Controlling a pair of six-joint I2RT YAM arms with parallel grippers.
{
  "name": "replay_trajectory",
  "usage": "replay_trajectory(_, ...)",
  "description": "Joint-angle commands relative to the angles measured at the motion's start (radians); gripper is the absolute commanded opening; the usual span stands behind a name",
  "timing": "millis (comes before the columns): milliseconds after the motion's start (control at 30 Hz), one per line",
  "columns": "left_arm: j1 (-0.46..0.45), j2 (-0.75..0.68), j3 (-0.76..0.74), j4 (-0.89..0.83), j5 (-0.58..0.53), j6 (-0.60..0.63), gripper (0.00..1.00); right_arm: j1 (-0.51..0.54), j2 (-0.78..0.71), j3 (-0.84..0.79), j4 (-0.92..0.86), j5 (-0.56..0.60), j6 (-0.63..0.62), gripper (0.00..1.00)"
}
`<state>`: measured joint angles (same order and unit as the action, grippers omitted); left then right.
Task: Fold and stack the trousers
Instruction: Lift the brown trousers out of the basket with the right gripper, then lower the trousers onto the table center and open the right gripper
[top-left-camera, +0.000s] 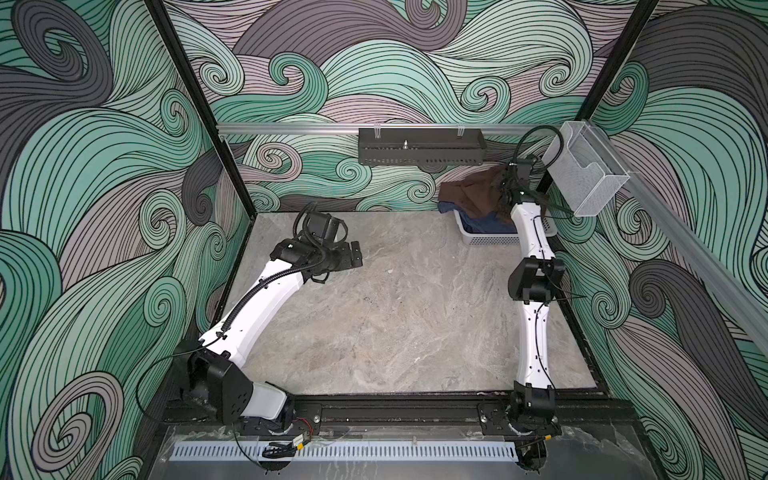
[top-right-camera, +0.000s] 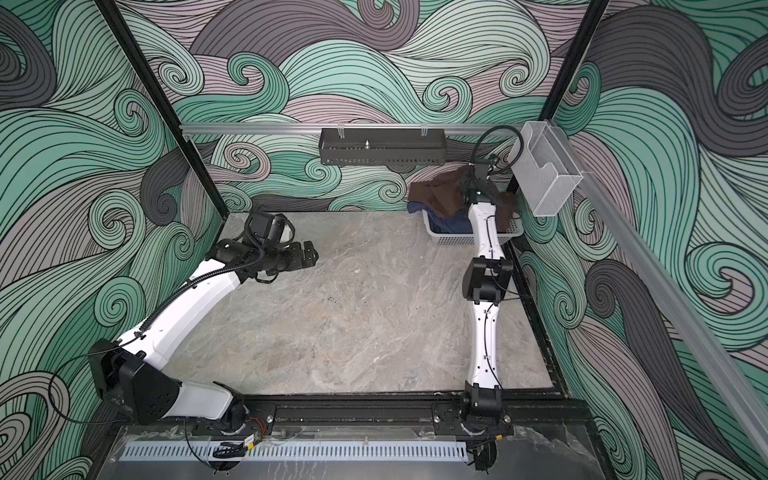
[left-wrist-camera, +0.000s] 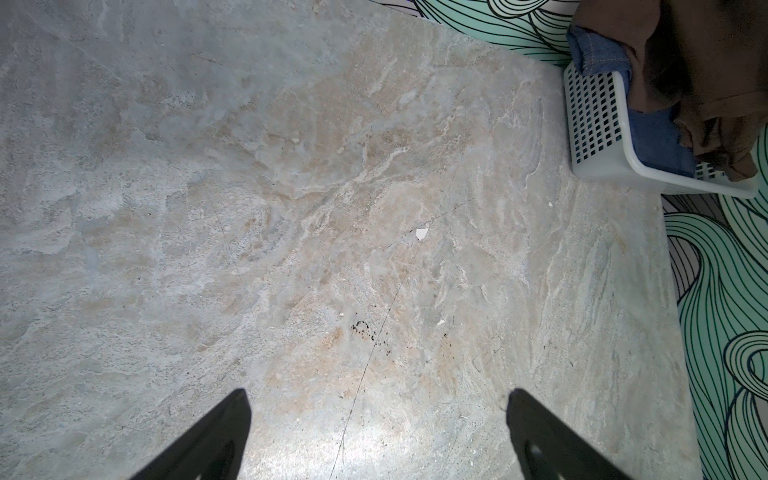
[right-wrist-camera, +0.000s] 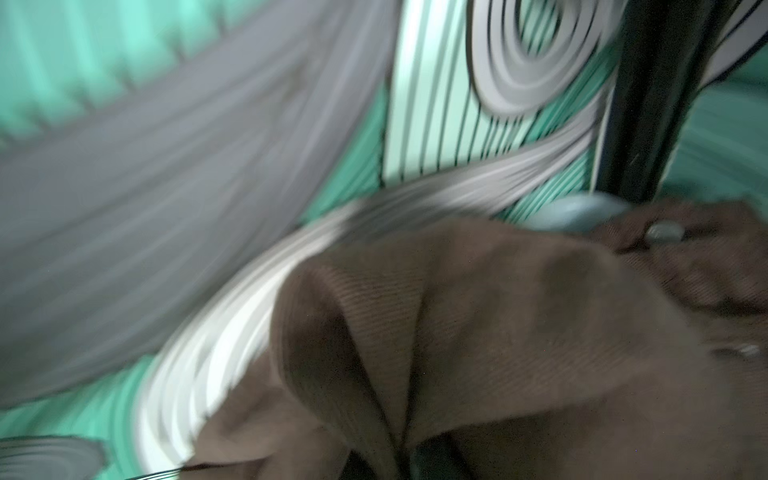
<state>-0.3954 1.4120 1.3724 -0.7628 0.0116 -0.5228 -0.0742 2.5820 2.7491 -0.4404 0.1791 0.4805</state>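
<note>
Above the marble tabletop (top-left-camera: 415, 332), between swirl-papered walls (top-left-camera: 104, 166): left gripper (left-wrist-camera: 376, 392) apart, right gripper (right-wrist-camera: 401, 459) clamped on trousers (top-left-camera: 469, 193).

Heads up, in both top views you can't see the tips of the right gripper (top-left-camera: 505, 194), they're buried in the trousers (top-left-camera: 471, 193). Your right wrist view is smeared with blur. The blue garment (top-left-camera: 488, 224) sits mostly hidden under them, and the left wrist frame cuts off the fingers (left-wrist-camera: 220, 436) of the left gripper (left-wrist-camera: 379, 392).
</note>
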Motion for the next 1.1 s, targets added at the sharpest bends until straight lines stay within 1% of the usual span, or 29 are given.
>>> replay_trajectory(0, -0.008, -0.019, 0.033, 0.004, -0.005, 0.023, 0.99, 0.028, -0.195, -0.021, 0.001, 0.046, -0.041, 0.00)
replay_trajectory(100, -0.008, -0.047, 0.026, 0.029, -0.018, 0.035, 0.99, 0.045, -0.314, -0.109, -0.019, 0.078, -0.037, 0.00)
replay_trajectory(167, -0.009, -0.073, 0.015, 0.044, -0.026, 0.045, 0.99, 0.054, -0.378, -0.140, -0.025, 0.085, -0.043, 0.00)
replay_trajectory(233, -0.007, -0.097, 0.012, 0.043, -0.034, 0.055, 0.99, 0.058, -0.420, -0.113, -0.063, 0.078, -0.044, 0.00)
replay_trajectory(367, -0.007, -0.134, 0.011, 0.030, -0.047, 0.065, 0.99, 0.067, -0.468, 0.001, -0.145, 0.037, -0.058, 0.00)
replay_trajectory(500, -0.007, -0.168, 0.012, 0.023, -0.064, 0.067, 0.99, 0.084, -0.577, -0.016, -0.165, -0.013, -0.061, 0.00)
replay_trajectory(667, -0.007, -0.200, 0.020, 0.014, -0.095, 0.079, 0.99, 0.150, -0.745, -0.139, -0.184, -0.069, -0.066, 0.00)
replay_trajectory(867, -0.007, -0.249, 0.012, 0.005, -0.158, 0.095, 0.99, 0.276, -0.922, -0.336, -0.189, -0.064, -0.101, 0.00)
replay_trajectory(967, -0.005, -0.280, -0.003, 0.009, -0.184, 0.110, 0.98, 0.344, -1.016, -0.484, -0.162, -0.063, -0.102, 0.00)
replay_trajectory(1067, -0.005, -0.304, -0.006, 0.003, -0.204, 0.122, 0.99, 0.408, -1.107, -0.667, -0.123, -0.058, -0.085, 0.00)
